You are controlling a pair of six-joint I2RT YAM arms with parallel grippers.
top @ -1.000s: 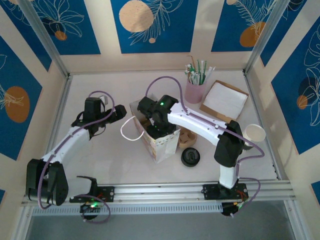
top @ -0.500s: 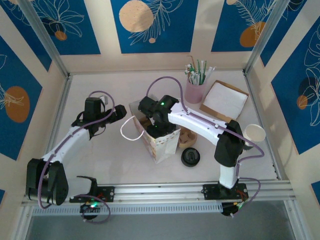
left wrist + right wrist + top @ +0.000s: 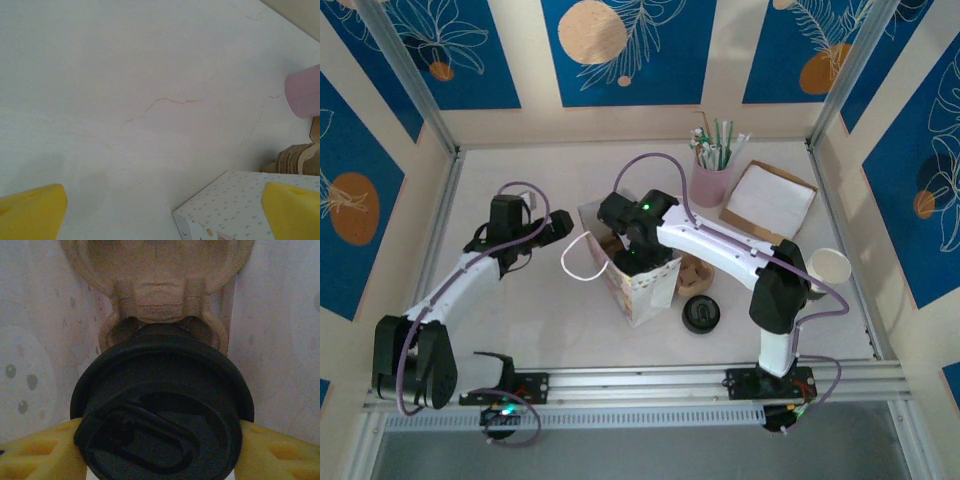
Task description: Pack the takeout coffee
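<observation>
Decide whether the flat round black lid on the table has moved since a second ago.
No. The flat round black lid stays put, at the same offset below the pink cup of straws.

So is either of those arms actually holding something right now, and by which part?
The right tool pinches the lidded takeout coffee by the two sides of its top. The left tool holds nothing.

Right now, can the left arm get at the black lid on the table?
Probably not directly: the paper bag and the right arm reaching into it sit between the left hand and that lid.
</observation>
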